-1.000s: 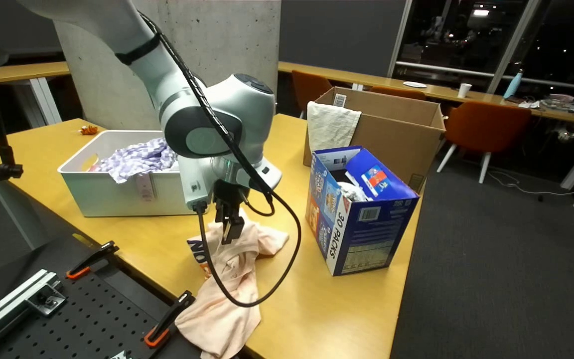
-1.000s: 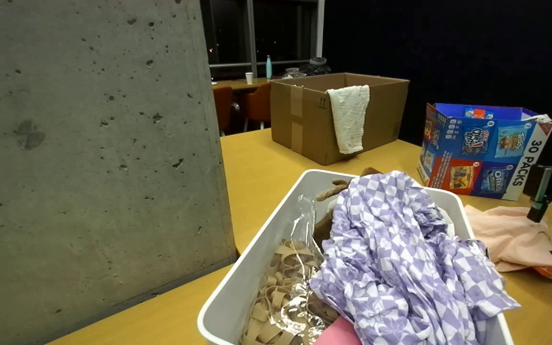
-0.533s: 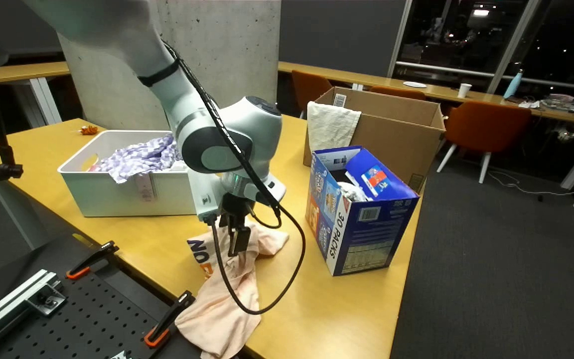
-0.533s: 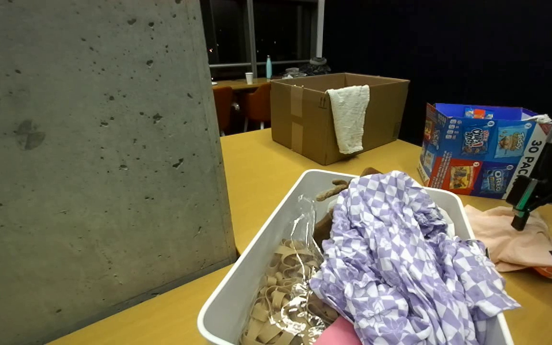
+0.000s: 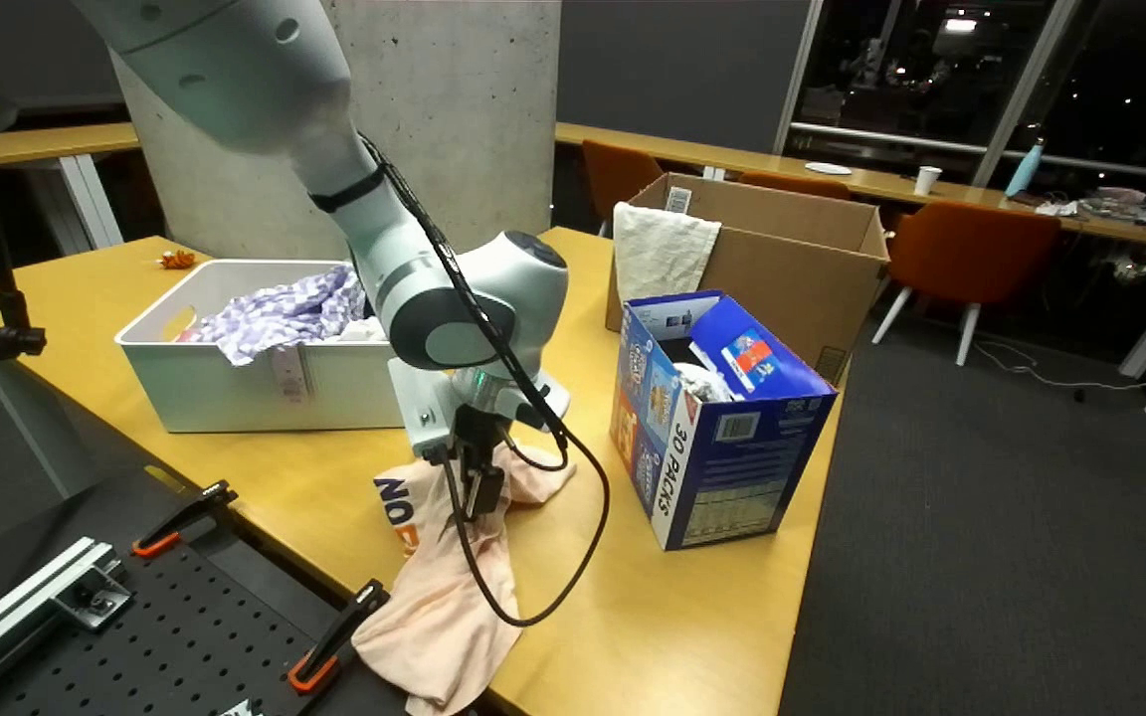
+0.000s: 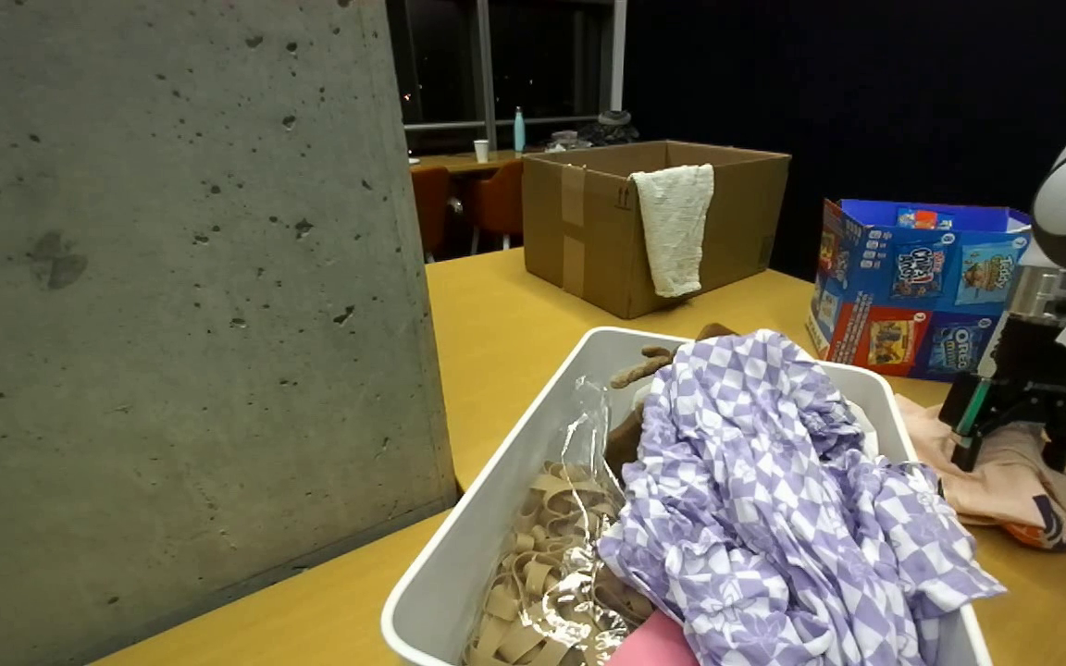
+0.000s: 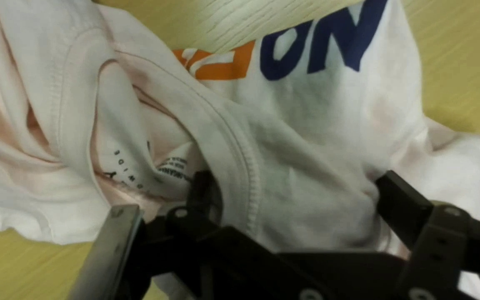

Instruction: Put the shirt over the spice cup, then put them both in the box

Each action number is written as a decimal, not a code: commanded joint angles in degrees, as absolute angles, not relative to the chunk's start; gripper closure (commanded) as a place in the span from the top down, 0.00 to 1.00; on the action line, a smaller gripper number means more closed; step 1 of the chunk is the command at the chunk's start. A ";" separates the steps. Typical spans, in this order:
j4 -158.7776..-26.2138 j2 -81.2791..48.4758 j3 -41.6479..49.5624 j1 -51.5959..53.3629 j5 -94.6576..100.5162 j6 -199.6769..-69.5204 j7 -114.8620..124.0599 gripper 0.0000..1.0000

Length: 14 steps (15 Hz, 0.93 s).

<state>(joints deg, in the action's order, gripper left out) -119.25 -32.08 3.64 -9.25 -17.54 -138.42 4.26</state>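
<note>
A pale pink shirt (image 5: 439, 626) with dark blue and orange lettering lies crumpled on the table, its lower end hanging over the edge. It also shows in an exterior view (image 6: 935, 439) and in the wrist view (image 7: 306, 137). My gripper (image 5: 477, 512) is down at the shirt, fingers apart, as an exterior view (image 6: 1011, 458) shows. In the wrist view my gripper (image 7: 296, 185) has one finger inside the neck opening and the other on the shoulder side, with loose fabric between. An open blue snack box (image 5: 757, 467) stands beside the shirt. No spice cup shows.
A large cardboard box (image 5: 782, 298) with a white cloth (image 5: 663, 254) over its rim stands behind the blue box. A white bin (image 5: 265, 398) holds a purple checkered cloth (image 6: 764, 518) and other items. Clamps (image 5: 339, 641) and a pegboard (image 5: 185, 622) lie at the table edge.
My gripper has come down onto the shirt. It has moved down in one exterior view and left in the other. The shirt has shifted slightly under the fingers.
</note>
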 commanded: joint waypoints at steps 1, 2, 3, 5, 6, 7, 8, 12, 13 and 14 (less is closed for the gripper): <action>-115.67 -35.54 2.61 -9.89 -18.04 -136.75 4.18 1.00; -115.24 -36.11 2.44 -9.97 -18.09 -136.73 4.09 1.00; -114.91 -36.54 2.32 -10.02 -18.06 -136.77 3.96 0.82; -114.56 -36.90 2.22 -9.89 -18.02 -136.95 4.18 0.66; -114.46 -36.78 2.21 -9.77 -17.96 -136.91 4.31 0.56; -114.43 -36.59 2.17 -9.72 -17.98 -136.91 4.34 0.49; -114.41 -36.47 2.13 -9.66 -17.97 -136.91 4.40 0.43; -115.62 -34.40 2.74 -9.21 -17.34 -136.90 5.24 0.27; -115.96 -33.72 3.02 -9.06 -17.08 -136.79 5.58 0.26; -116.51 -32.52 3.50 -8.79 -16.58 -136.50 6.17 0.26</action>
<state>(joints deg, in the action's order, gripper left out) -115.42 -35.62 2.60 -9.25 -17.56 -138.13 4.60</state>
